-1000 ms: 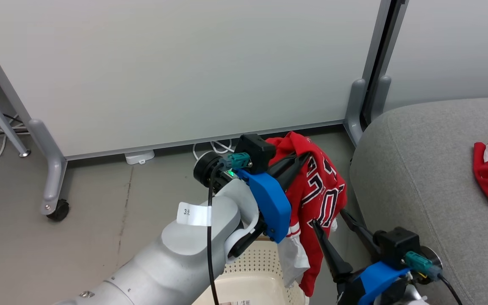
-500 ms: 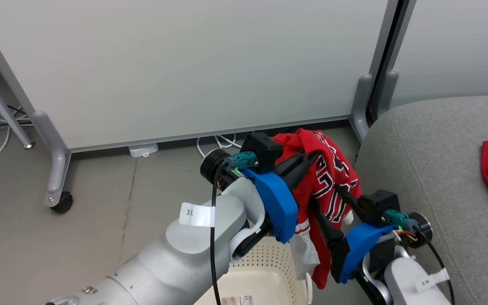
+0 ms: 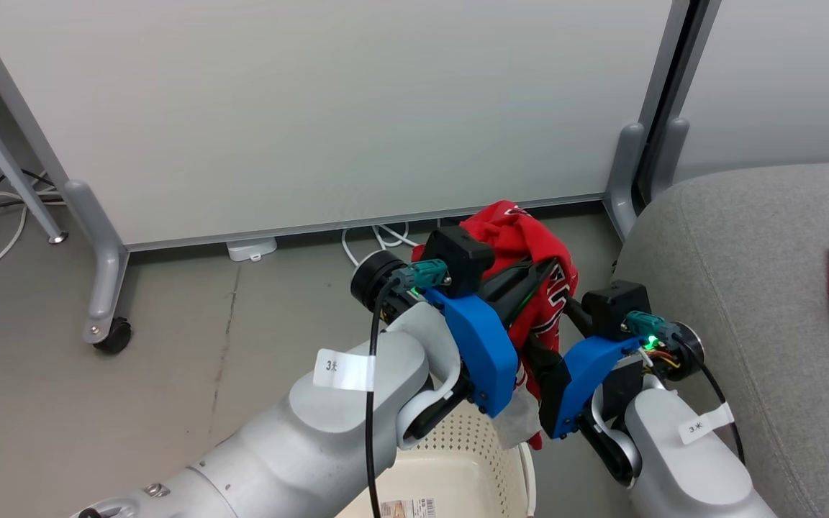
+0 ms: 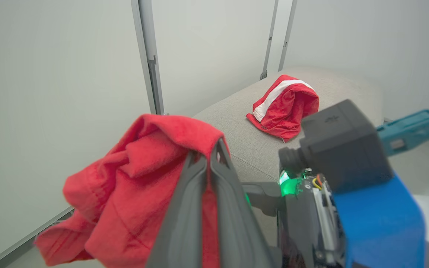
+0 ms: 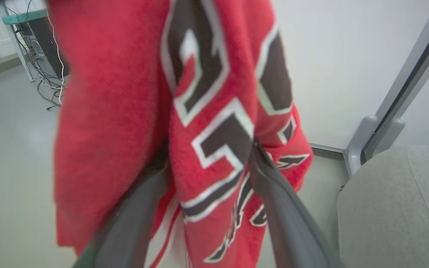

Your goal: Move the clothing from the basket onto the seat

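While left fingers (image 4: pixel 187 212) pinch the jersey (image 4: pixel 125 178), right fingers (image 5: pixel 283 212) — spread — straddle it.

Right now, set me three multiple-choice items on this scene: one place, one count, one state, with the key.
1. The striped garment lies: A on the seat; B in the left gripper; C in the right gripper.
2. Red garments in view: A one; B two; C three.
3. The right gripper is: A open around the numbered garment; B clamped on it; C shut on nothing.
Key: 1 A, the left wrist view shows it on the grey seat. 2 B, one lies there, one hangs from the shut left gripper. 3 A, its fingers stand apart either side of the fabric.
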Robot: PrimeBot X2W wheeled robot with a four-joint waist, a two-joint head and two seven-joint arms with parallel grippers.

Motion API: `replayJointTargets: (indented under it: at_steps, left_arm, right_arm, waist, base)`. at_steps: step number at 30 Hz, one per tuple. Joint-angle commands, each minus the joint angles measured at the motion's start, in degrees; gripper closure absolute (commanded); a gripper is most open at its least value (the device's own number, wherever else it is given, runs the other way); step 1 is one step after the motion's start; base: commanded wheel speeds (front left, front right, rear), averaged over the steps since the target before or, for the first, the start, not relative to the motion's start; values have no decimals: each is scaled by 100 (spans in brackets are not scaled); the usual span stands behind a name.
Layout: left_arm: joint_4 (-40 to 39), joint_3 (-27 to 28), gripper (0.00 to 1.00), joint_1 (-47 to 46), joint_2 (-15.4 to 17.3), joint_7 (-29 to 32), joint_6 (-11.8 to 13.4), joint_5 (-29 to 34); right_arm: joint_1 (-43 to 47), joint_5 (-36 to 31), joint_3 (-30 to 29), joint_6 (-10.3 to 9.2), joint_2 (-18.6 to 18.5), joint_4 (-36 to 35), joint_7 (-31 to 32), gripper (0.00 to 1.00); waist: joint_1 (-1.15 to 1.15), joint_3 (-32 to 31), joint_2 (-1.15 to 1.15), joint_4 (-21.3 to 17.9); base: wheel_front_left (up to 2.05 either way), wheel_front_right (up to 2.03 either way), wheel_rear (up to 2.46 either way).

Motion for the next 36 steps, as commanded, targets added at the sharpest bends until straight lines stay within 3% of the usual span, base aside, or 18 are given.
replayJointTargets:
  at_steps: [1,25,26,27,32,36]
  left_arm:
    - [-14,-32,100,-94,-4,-48,3,-35]
    - [230,-102,100,-88,-3,-157,52,-121]
    - [240,-100,35,-83,-3,-186,68,-99]
    - [247,-90,0,-67,-4,-231,82,-81]
    - [153,6,0,276,99,-473,40,15]
    - [-169,432,0,693,377,-544,44,324]
  right_arm:
    - [-135,91,79,2,-9,138,-77,100]
    - [-406,546,404,1,-9,806,-573,100]
    - [-409,563,406,2,-9,812,-593,100]
    - [-416,565,398,1,-9,815,-615,100]
    - [-426,588,315,1,-9,787,-724,100]
    - [-400,526,219,1,-9,706,-772,100]
  waist:
    - [0,-9,-1,11]
    - [0,-42,-1,-74]
    - [0,-44,-1,-76]
    - [0,-45,-1,-78]
    - [0,-38,-1,-91]
    - [0,-1,-1,-112]
  base:
    - [0,0,0]
    - [0,0,0]
    - [0,0,0]
    - [0,0,0]
    - [0,0,0]
    - [0,0,0]
